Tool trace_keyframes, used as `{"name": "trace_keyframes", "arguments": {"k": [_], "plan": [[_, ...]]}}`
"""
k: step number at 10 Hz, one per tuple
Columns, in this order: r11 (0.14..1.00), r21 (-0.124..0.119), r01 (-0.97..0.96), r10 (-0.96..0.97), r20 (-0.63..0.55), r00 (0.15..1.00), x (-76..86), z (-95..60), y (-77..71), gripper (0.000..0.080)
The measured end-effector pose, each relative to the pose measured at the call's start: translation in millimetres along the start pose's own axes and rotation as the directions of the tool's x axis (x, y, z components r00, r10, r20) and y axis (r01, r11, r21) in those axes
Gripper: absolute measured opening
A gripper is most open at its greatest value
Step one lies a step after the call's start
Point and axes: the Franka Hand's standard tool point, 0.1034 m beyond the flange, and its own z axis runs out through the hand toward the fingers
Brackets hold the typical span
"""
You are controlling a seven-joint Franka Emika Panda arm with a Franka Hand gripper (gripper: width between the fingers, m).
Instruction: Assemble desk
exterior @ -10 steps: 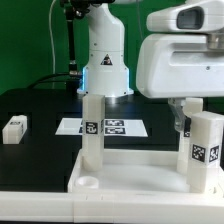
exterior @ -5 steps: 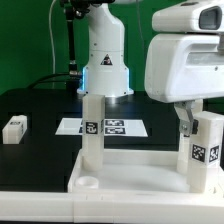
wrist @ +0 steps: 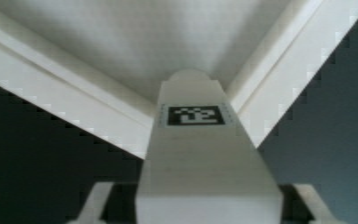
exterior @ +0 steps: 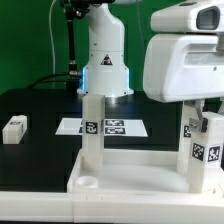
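Note:
The white desk tabletop [exterior: 135,172] lies at the front with its rim up. Three white legs stand upright in its corner sockets: one at the exterior view's left [exterior: 92,130], two at the right [exterior: 208,150]. My gripper [exterior: 203,120] hangs over the front right leg and straddles its top. In the wrist view this leg [wrist: 197,150] with its square marker runs between my fingers [wrist: 105,200], and the jaws are closed on it. The tabletop [wrist: 140,40] lies beyond it. A fourth leg [exterior: 14,128] lies loose on the black table at the left.
The marker board [exterior: 112,127] lies flat behind the tabletop. The robot's white base [exterior: 105,60] stands at the back centre. A black stand rises at the back left [exterior: 68,40].
The gripper has closed on the front right leg. The front right leg's top has stayed in place. The other parts have not moved.

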Motion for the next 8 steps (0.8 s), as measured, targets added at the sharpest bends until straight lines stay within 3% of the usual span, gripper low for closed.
{"name": "trace_keyframes", "arguments": {"k": [4,6,8], "plan": [[0.973,0.003,-0.229,0.229,0.000,0.973,-0.2,0.2,0.1,0.0288],[0.891,0.023,-0.453,0.453,0.003,0.892,-1.2,0.9,1.6,0.0288],[0.789,0.028,-0.614,0.614,0.008,0.789,-1.1,1.3,1.1,0.0289]]}}
